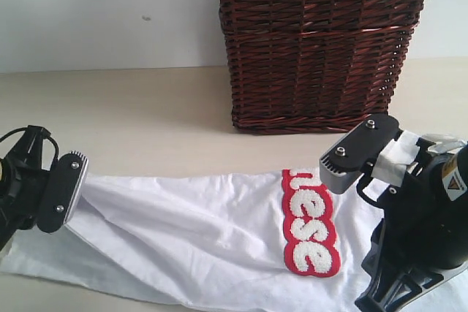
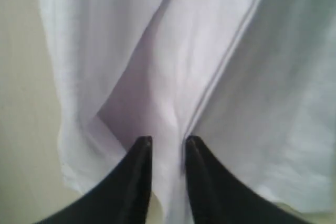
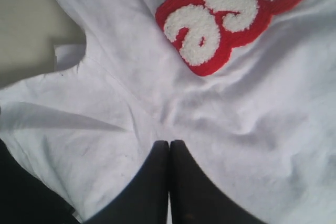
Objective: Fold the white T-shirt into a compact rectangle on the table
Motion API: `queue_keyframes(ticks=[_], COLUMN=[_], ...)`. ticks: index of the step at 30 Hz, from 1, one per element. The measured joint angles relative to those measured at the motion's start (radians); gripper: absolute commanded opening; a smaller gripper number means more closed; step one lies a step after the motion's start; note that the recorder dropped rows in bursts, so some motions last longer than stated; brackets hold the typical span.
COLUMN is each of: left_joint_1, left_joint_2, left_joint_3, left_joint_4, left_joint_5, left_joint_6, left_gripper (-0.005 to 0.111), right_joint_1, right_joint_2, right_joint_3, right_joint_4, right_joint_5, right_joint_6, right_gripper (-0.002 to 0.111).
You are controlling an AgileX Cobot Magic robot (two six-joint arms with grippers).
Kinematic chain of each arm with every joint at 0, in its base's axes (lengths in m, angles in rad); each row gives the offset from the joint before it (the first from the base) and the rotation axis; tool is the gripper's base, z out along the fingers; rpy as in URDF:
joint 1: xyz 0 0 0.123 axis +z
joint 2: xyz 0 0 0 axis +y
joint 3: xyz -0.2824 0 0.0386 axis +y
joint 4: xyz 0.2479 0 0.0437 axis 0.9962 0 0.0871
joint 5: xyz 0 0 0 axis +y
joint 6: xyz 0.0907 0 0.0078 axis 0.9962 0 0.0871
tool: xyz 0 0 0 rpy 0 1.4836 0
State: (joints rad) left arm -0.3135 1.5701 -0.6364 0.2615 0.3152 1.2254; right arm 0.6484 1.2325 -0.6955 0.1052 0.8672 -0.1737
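Observation:
The white T-shirt (image 1: 183, 217) lies stretched out as a long band across the table (image 1: 146, 122), its red-outlined fuzzy lettering (image 1: 311, 228) facing up near the right end. At the shirt's left end, my left gripper (image 2: 168, 140) has its fingers a little apart, and a ridge of white cloth (image 2: 236, 77) runs through the gap. My right gripper (image 3: 169, 142) is shut at the right end, with its tips together well above the cloth (image 3: 236, 129), and wrinkles run in toward them. The lettering (image 3: 231, 9) lies just beyond those tips.
A tall dark wicker basket (image 1: 322, 42) stands on the table behind the shirt, right of centre. The left arm (image 1: 44, 188) sits at the left edge of the exterior view, and the right arm (image 1: 409, 224) fills the lower right corner. Bare table runs between the basket and the shirt.

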Motion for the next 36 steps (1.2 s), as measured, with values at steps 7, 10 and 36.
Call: queue_keyframes(ticks=[7, 10, 36], left_joint_1=[0.0, 0.0, -0.057], left_joint_2=[0.087, 0.097, 0.014], left_joint_3=[0.0, 0.0, -0.063], left_joint_4=[0.0, 0.0, 0.07], left_joint_5=[-0.07, -0.083, 0.291], left_joint_6=[-0.002, -0.002, -0.146], left_gripper=[0.033, 0.021, 0.0], right_joint_1=[0.0, 0.0, 0.0], right_joint_2=[0.0, 0.0, 0.0], right_joint_3=[0.0, 0.0, 0.0], right_joint_4=[0.0, 0.0, 0.0], right_joint_5=[0.0, 0.0, 0.016], right_joint_6=[0.0, 0.0, 0.0], right_gripper=[0.0, 0.0, 0.0])
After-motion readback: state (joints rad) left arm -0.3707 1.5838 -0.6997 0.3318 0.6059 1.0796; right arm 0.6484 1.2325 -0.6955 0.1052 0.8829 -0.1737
